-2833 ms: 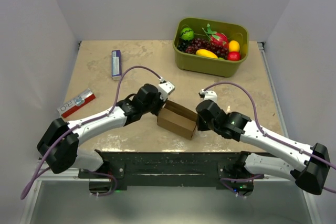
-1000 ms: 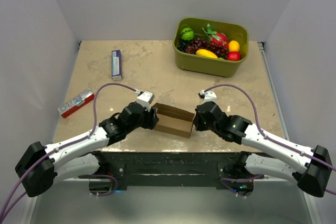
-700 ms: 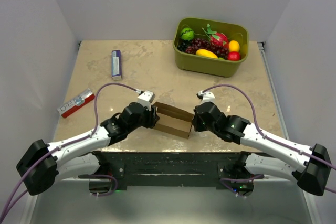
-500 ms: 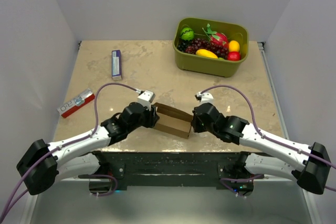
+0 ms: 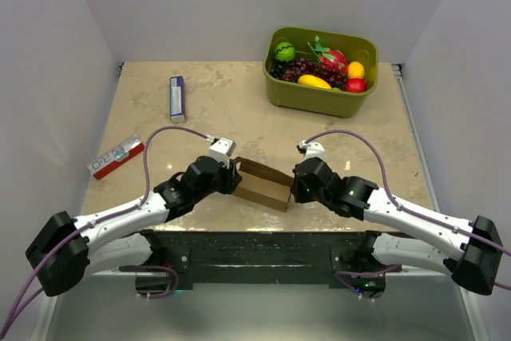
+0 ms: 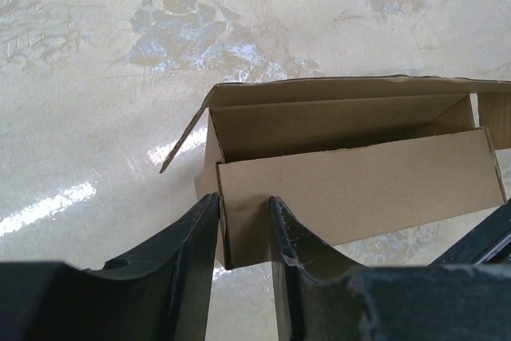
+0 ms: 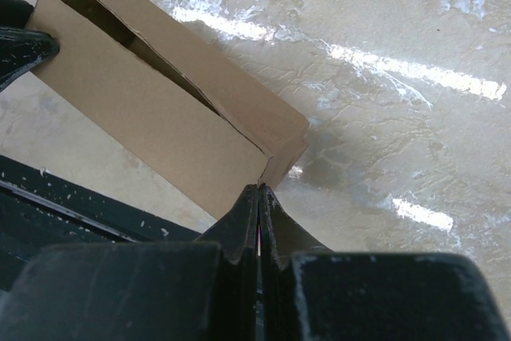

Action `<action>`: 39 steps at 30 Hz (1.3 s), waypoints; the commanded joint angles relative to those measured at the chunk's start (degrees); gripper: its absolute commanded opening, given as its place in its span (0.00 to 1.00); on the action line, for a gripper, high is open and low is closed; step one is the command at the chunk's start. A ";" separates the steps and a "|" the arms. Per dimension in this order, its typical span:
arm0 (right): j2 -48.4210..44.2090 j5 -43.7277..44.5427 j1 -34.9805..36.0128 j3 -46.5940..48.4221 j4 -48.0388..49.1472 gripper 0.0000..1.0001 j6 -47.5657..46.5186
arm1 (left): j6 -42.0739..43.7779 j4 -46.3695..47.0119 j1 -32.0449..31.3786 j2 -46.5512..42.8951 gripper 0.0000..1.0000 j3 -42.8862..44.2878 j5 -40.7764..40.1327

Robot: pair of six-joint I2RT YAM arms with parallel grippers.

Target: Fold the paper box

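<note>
The paper box (image 5: 263,184) is a small open brown carton lying on the table between my two grippers, its open top facing up. My left gripper (image 5: 232,178) is at the box's left end. In the left wrist view its fingers (image 6: 204,225) straddle the near left corner of the box (image 6: 351,189), part open. My right gripper (image 5: 295,188) is at the box's right end. In the right wrist view it (image 7: 258,189) is shut, its tips touching the near right corner of the box (image 7: 144,109).
A green bin (image 5: 275,89) of toy fruit stands at the back right. A slim purple-and-white box (image 5: 176,98) lies at the back left, and a red-and-white box (image 5: 116,156) lies at the left. The black base plate (image 5: 255,245) runs just in front of the box.
My left arm has moved across to the box's left end, and the box has turned a little. My right gripper has crept slightly left against the right end.
</note>
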 commanded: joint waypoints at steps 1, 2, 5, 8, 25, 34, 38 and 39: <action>-1.31 -0.40 0.46 3.02 1.18 0.00 1.65 | -0.39 1.25 -0.40 0.77 0.35 -0.61 1.39; -1.31 -0.40 0.46 3.11 1.17 0.00 1.83 | -0.39 1.25 -0.40 1.03 0.35 -0.61 1.48; -1.57 -0.57 0.46 3.37 1.35 0.00 2.00 | -0.22 1.17 -0.40 1.13 0.35 -0.52 1.57; -1.66 -0.49 0.46 3.55 1.35 0.00 2.18 | -0.04 0.81 -0.48 1.13 0.35 -0.34 1.30; -1.57 -1.19 0.46 3.98 2.14 0.00 2.36 | 0.05 0.55 -0.40 1.57 0.34 0.18 1.30; -2.36 -0.75 0.55 4.43 0.73 0.00 2.35 | 0.05 0.64 -0.40 1.74 0.34 0.27 1.30; -2.01 -1.54 0.64 2.94 1.61 0.00 2.62 | -0.04 0.46 -0.40 1.74 0.34 0.36 0.96; -2.10 -1.54 0.64 2.76 1.70 0.00 2.62 | -0.13 0.37 -0.40 1.83 0.34 0.36 0.87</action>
